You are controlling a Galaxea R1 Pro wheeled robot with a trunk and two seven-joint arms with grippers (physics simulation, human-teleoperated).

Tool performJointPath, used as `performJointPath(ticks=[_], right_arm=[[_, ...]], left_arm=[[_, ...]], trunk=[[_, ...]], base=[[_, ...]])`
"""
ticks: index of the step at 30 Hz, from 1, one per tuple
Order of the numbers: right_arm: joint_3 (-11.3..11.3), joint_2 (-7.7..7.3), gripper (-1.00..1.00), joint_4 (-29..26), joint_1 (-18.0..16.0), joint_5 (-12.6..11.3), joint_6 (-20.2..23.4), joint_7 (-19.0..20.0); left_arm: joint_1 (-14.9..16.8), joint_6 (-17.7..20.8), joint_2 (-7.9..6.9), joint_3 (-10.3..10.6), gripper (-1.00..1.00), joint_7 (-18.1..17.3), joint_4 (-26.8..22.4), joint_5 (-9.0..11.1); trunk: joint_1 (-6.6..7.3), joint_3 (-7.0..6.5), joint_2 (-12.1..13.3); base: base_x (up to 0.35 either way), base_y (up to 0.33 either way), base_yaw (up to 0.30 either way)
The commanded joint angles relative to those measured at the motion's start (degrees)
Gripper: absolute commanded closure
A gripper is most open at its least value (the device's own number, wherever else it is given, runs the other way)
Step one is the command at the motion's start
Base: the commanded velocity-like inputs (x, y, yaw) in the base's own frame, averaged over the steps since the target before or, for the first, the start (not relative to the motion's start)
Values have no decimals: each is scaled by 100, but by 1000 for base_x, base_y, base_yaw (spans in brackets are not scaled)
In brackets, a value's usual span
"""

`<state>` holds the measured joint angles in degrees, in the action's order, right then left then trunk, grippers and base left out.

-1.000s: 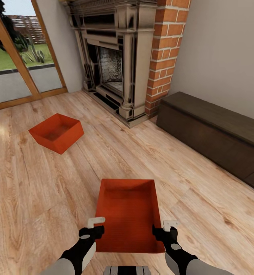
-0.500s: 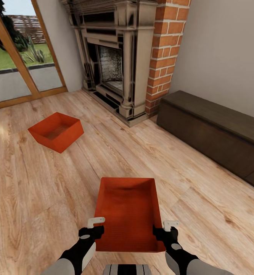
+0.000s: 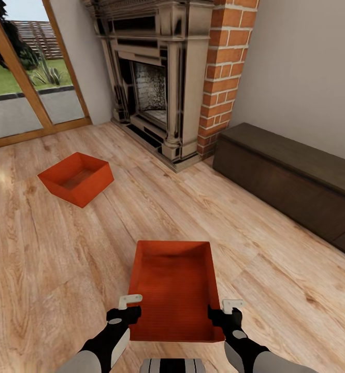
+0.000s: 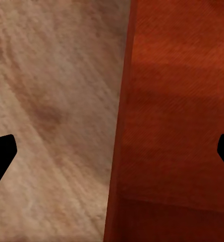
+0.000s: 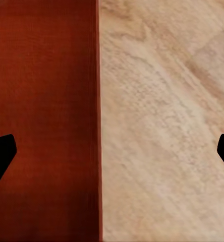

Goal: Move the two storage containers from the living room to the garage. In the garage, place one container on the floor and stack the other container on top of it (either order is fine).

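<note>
Near storage container (image 3: 173, 290): judged light and stiff, a thin-walled open bin that should carry without sagging. Its smooth, plain walls offer no handles, so slippage is a risk. The best hold appears to be the two long side walls near the end closest to the robot, one gripper per wall.

Left gripper (image 3: 130, 306): spread open, straddling the left wall; in its wrist view the fingers (image 4: 1, 156) stand wide on either side of the rim (nothing clamped). Right gripper (image 3: 224, 308): likewise released, astride the right wall.

Appearance: orange-red, shallow, rectangular, lidless and empty, with a finely ribbed inner floor.

Location: on the wood plank floor (image 3: 48, 269) of the living room. The second container (image 3: 76, 178) sits well apart, toward the glass doors (image 3: 17, 93), short of the fireplace (image 3: 152, 77).
</note>
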<state>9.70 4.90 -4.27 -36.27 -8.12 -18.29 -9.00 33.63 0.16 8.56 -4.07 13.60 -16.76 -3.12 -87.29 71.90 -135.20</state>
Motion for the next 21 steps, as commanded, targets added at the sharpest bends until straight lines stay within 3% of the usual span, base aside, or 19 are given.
performJointPath(ticks=[1, 21], right_arm=[[50, -5, -100, 5, -3, -59, -18, -18], [58, 49, -100, 9, -3, 14, -37, -33]], left_arm=[[2, 2, 6, -41, -100, 2, -3, -32], [3, 2, -3, -50, -100, 2, -3, -38]], trunk=[[1, 4, -1], [1, 4, -1]], base=[[0, 0, 0], [0, 0, 0]])
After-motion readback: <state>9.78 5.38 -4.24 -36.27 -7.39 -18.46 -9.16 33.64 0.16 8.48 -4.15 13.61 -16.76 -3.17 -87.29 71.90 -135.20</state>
